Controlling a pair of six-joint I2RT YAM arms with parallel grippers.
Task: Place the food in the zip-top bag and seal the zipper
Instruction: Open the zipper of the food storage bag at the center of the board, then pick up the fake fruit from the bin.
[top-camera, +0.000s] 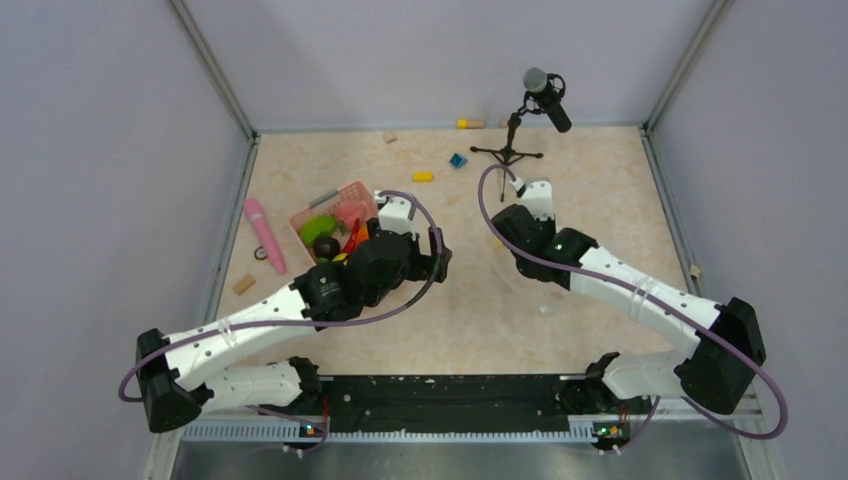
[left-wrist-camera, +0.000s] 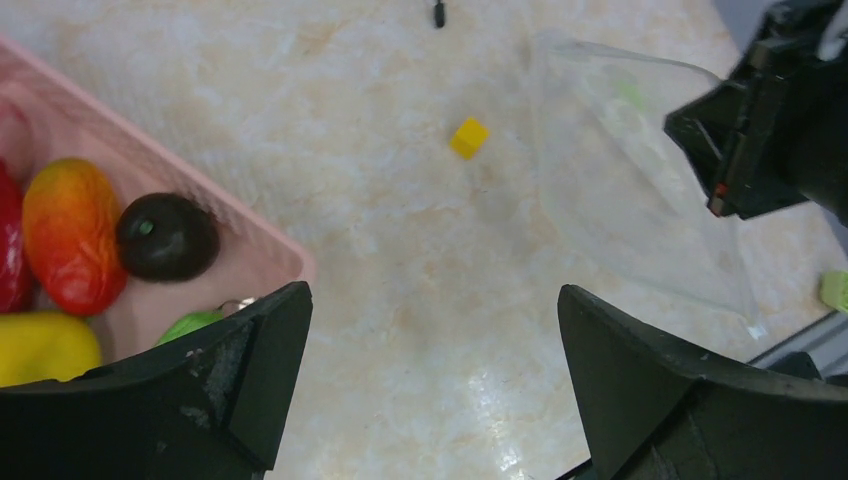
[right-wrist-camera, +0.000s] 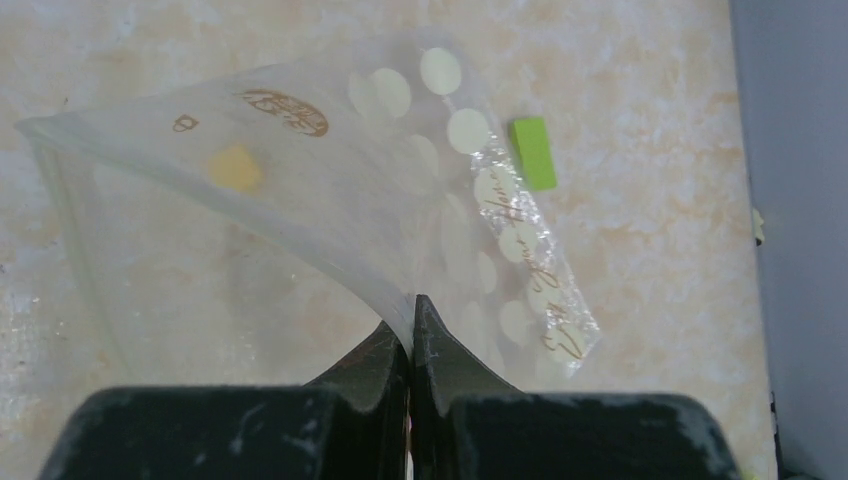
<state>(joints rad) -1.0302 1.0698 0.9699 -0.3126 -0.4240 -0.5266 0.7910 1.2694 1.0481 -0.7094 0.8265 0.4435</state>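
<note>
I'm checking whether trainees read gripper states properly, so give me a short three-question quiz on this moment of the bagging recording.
1. True or false: the left gripper is open with nothing between its jaws.
2. What is the right gripper pinching? A) the zip-top bag B) a yellow block C) the microphone stand
3. Fill in: the dark round fruit lies in the pink ___.
Key: 1 true; 2 A; 3 basket.
</note>
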